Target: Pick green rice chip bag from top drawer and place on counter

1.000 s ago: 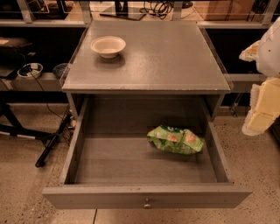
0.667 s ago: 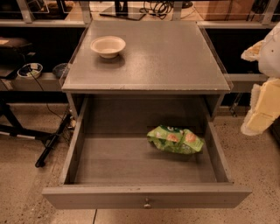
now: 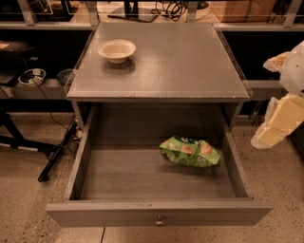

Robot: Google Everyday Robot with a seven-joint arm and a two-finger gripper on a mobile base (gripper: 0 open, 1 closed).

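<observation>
The green rice chip bag (image 3: 190, 152) lies flat on the floor of the open top drawer (image 3: 156, 213), towards its right side near the back. The drawer is pulled fully out, with a small metal knob (image 3: 159, 220) on its front panel. The counter (image 3: 180, 61) is the grey cabinet top above it. My gripper (image 3: 278, 122) is a cream and white shape at the right edge of the view. It hangs outside the drawer's right wall, above floor level and apart from the bag, holding nothing that I can see.
A cream bowl (image 3: 117, 50) stands on the counter's back left corner. Black stand legs and cables (image 3: 57, 152) lie on the speckled floor to the left. Shelving with clutter (image 3: 142, 9) runs behind the cabinet.
My gripper has drifted slightly left, towards the drawer's right side. The bag, the drawer and the bowl have not moved.
</observation>
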